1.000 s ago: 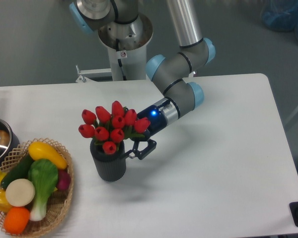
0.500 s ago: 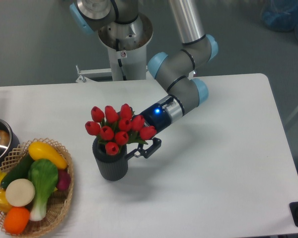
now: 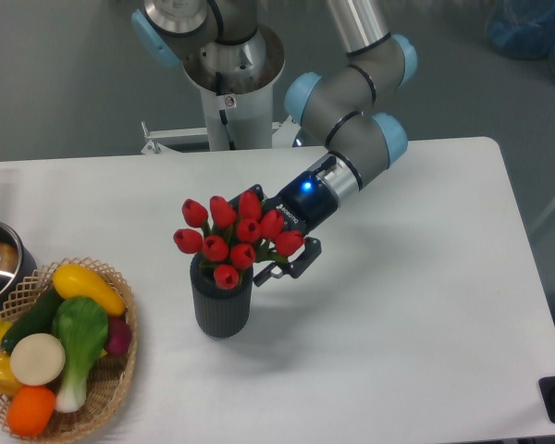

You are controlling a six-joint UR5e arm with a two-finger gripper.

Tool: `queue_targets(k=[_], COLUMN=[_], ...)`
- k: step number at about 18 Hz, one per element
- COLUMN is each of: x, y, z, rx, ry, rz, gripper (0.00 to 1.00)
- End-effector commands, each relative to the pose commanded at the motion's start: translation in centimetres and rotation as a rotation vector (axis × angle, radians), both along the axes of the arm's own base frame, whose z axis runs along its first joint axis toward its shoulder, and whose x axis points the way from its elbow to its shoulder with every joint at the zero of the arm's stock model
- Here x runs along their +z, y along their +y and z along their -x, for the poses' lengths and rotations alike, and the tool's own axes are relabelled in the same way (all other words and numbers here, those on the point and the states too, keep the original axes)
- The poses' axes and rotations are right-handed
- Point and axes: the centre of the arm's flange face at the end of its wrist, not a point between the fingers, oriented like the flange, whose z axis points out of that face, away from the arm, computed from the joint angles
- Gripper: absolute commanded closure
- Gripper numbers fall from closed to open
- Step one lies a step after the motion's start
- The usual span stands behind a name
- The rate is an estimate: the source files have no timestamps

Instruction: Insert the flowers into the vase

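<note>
Red flowers (image 3: pixel 238 239) stand in the grey vase (image 3: pixel 222 304) near the middle of the table (image 3: pixel 416 305). The gripper (image 3: pixel 279 264) is just beside them; I cannot tell whether its jaws hold the stems. If it pulls away while holding them, the vase may tip. I count ten buds, one vase, one gripper.

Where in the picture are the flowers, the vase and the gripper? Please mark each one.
flowers (image 3: pixel 239 239): fixed camera view, on a red bud in the middle of the bunch.
vase (image 3: pixel 222 310): fixed camera view, on its ribbed grey side.
gripper (image 3: pixel 284 268): fixed camera view, between the black fingertips beside the bunch.
</note>
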Motion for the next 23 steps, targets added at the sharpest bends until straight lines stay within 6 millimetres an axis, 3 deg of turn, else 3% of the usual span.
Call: queue_targets(k=[7, 20, 23], x=[2.7, 2.1, 2.5], y=[-0.6, -0.6, -1.2], z=[0.2, 0.0, 0.0], rx=[0.035, 0.036, 0.075], ry=[-0.002, -0.016, -0.015], rz=[0.033, 0.051, 0.152], gripper=[0.0, 0.0, 0.0])
